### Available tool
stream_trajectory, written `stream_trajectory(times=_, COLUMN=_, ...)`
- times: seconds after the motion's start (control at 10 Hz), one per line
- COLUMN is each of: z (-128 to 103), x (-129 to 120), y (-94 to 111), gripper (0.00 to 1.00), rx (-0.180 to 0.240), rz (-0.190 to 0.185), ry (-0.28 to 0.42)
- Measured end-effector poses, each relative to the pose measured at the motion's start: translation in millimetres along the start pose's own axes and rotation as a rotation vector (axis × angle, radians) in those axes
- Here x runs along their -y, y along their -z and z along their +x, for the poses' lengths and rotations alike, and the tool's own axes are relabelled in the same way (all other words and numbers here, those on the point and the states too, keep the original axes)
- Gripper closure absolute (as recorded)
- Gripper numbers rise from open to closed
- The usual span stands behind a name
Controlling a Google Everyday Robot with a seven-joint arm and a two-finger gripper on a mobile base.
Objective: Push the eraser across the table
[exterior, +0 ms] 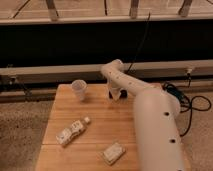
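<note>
A pale rectangular block that looks like the eraser lies flat near the front edge of the wooden table, slightly right of centre. My white arm rises from the lower right and bends over the table's far edge. The gripper hangs down at the back of the table, right of a cup, far from the eraser. Nothing shows in its grasp.
A white paper cup stands upright at the back left. A small plastic bottle lies on its side at the front left, left of the eraser. Cables lie on the floor to the right. A dark wall with a rail runs behind the table.
</note>
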Motion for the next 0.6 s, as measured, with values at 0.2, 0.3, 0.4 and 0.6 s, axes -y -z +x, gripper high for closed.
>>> stream_trajectory(times=0.2, z=7, x=15, y=4, gripper=1.00, rx=-0.014, rz=0.005, ry=0.001)
stream_trajectory(times=0.3, z=8, x=20, y=4, gripper=1.00, rx=-0.016, rz=0.006, ry=0.002)
stream_trajectory(times=0.4, z=9, x=25, y=3, gripper=1.00, rx=-0.019, rz=0.007, ry=0.003)
stream_trajectory(times=0.6, z=16, x=28, y=2, gripper=1.00, rx=-0.016, rz=0.002, ry=0.004)
